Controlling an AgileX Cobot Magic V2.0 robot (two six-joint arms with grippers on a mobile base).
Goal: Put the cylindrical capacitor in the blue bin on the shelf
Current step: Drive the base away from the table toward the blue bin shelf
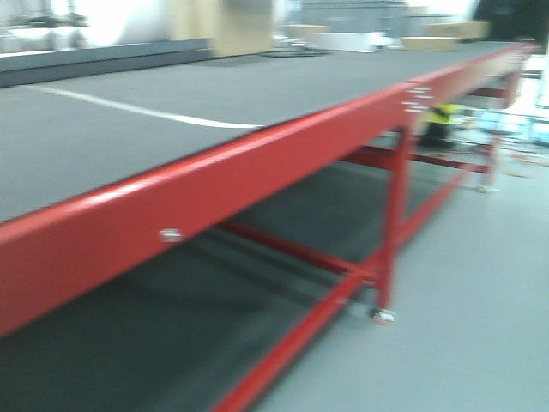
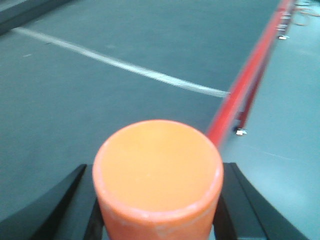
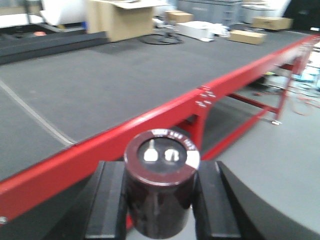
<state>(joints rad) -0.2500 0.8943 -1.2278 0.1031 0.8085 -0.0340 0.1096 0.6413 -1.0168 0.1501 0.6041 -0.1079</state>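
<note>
Clamping the dark cylindrical capacitor [image 3: 161,167] upright, terminals up, between the black fingers [image 3: 107,200] of the right gripper [image 3: 160,202], near the long edge rail [image 3: 100,145] of the red-framed table [image 1: 257,163]. Squeezing an orange cylinder [image 2: 157,170] likewise in the left gripper [image 2: 157,212], jaws tight on both sides, near that same rail.

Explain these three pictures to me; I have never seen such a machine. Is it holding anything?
This is a two-armed robot on a rolling base. One picture looks forward from its body at a long table with a grey top and red frame. The other two come from cameras on the wrists, each looking along its own gripper. The left gripper clamps an orange cylinder; the right gripper clamps a dark cylindrical capacitor with two metal terminals on top. Cardboard boxes lie at the table's far end.
</note>
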